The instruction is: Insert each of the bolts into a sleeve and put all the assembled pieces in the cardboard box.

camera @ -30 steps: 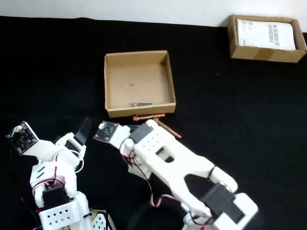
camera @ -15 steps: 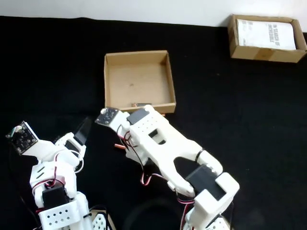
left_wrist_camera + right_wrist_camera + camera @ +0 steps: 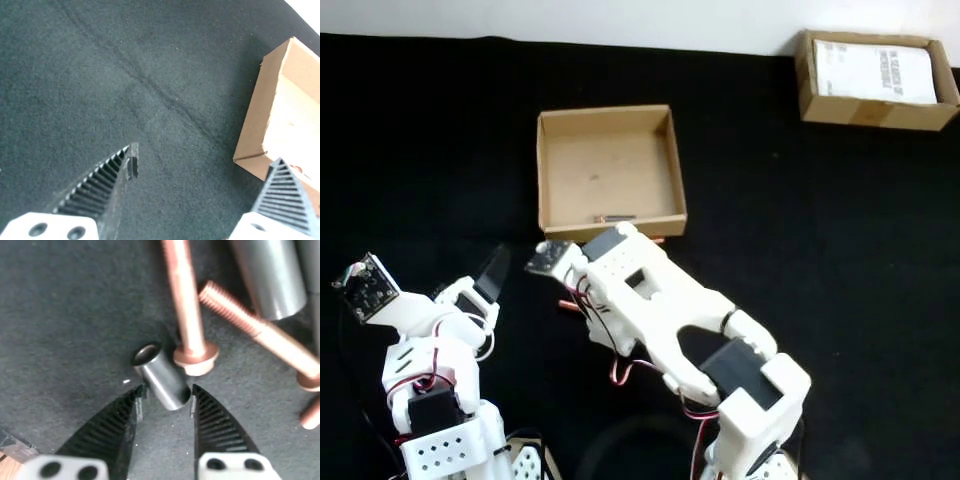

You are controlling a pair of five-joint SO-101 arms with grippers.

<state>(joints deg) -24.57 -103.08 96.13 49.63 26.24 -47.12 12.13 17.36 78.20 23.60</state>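
Right claw (image 3: 166, 394): jaws partly open, parted a little wider than the short dark sleeve (image 3: 161, 376) lying on the black cloth (image 3: 65, 315). The sleeve's near end sits between the two fingertips, with each tip just beside it. It lies tilted across the gap, its open mouth pointing away from the claw. No firm clamp is evident, and the sleeve rests on the cloth.

Just past the sleeve, touching it or all but touching, is the flanged head of a copper bolt (image 3: 186, 305) whose shank runs straight away from the claw. A second bolt (image 3: 260, 330) lies farther out on the same side, its threaded end near the first bolt's shank. The shank end of a third bolt (image 3: 310, 416) shows at the edge. A larger grey sleeve (image 3: 270, 275) lies beyond the bolts.

In the high view the right arm (image 3: 660, 300) lies over this cluster. The cardboard box (image 3: 542, 170) stands just ahead of the claw. Inside the box, against the wall nearest the claw, lies a slim piece (image 3: 616, 218), copper at one end and dark along the rest.

Left claw (image 3: 205, 160): wide open, holding nothing, bare cloth under it. A near corner of the cardboard box stands ahead of it, beyond one fingertip. This claw is well apart from the sleeve and bolts.

A second box (image 3: 875, 112) holding a printed sheet stands far beyond both claws.
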